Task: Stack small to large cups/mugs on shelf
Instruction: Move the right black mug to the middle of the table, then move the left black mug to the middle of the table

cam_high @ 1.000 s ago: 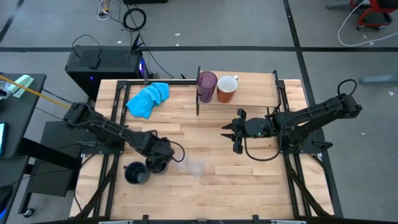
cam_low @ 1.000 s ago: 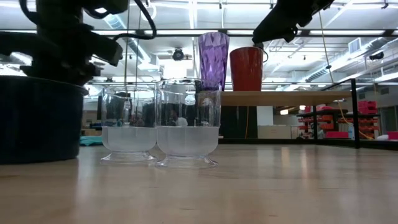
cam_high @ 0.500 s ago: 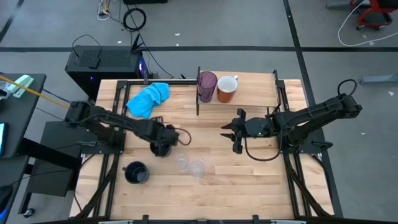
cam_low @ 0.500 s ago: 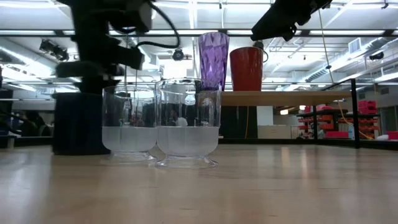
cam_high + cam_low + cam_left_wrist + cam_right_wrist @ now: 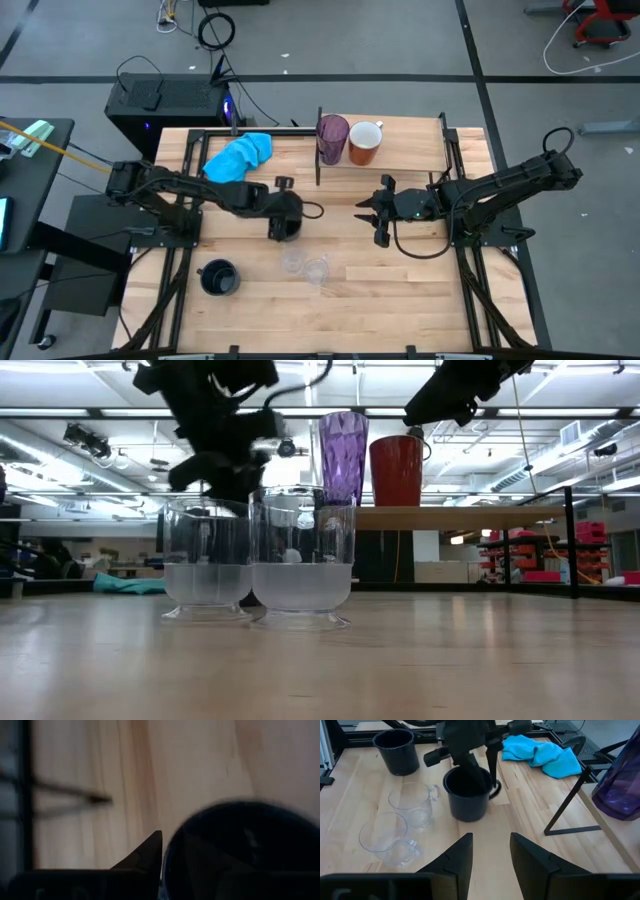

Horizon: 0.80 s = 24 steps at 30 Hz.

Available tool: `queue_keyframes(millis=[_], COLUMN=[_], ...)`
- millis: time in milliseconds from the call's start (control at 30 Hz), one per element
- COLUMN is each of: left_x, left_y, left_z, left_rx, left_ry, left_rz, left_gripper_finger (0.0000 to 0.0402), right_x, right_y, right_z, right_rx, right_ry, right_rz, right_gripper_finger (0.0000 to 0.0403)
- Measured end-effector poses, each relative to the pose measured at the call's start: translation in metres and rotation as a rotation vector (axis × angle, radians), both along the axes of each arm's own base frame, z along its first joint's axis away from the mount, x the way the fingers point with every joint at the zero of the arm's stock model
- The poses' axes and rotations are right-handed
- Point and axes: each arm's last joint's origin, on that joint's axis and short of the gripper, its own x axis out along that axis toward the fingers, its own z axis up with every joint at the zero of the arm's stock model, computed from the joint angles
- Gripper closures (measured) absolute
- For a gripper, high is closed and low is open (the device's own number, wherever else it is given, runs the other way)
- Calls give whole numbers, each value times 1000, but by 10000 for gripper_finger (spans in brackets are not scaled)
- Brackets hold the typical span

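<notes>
Your left gripper (image 5: 470,750) clamps a navy mug's (image 5: 467,792) rim, mid-table.
Two clear glasses (image 5: 402,822) stand beside it; your right gripper (image 5: 375,212) waits open nearby.

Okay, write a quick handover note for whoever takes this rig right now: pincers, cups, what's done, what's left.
Left pincer: mid-table, gripping a navy mug by its rim, one finger inside.
Right pincer: open, empty, waiting right of centre.
On the shelf: purple tumbler and orange mug, side by side.
On the table: second navy mug front left, two clear glasses near the front; blue cloth at the back.
Done: two cups shelved.
Left: shelve the held mug, the other navy mug and both glasses.
</notes>
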Motion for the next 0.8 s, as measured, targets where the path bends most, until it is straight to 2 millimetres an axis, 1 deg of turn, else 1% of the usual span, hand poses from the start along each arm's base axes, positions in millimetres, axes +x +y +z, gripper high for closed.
queue_keyframes(millis=[167, 267, 333, 400, 500, 567, 633, 700, 800], left_x=[10, 11, 8, 6, -8, -13, -24, -31, -48], left_y=[0, -1, -2, -3, -9, -17, -28, -40, -59], left_z=[7, 9, 15, 29, 48, 59, 66, 68, 60], left_rx=[43, 37, 3, -53, -246, -413, -543, -612, -617], left_ry=[-101, -119, -109, -82, 83, 155, 256, 317, 441], left_rz=[-71, -58, -9, 34, 22, 8, 13, 26, 69], left_gripper_finger=[322, 327, 331, 335, 341, 344, 348, 351, 354], right_x=[0, -1, -1, -1, -1, -2, -2, -2, -2], right_y=[0, 0, 0, 0, 0, 0, 0, 0, 0], right_z=[0, -1, -1, -1, -2, -3, -3, -3, -3], right_rx=[18, 22, 22, 28, 38, 39, 39, 38, 39], right_ry=[0, 4, 7, 7, 13, 23, 23, 25, 25], right_rz=[-11, -15, -15, -18, -26, -29, -29, -29, -28], right_gripper_finger=[266, 266, 266, 266, 266, 266, 266, 266, 266])
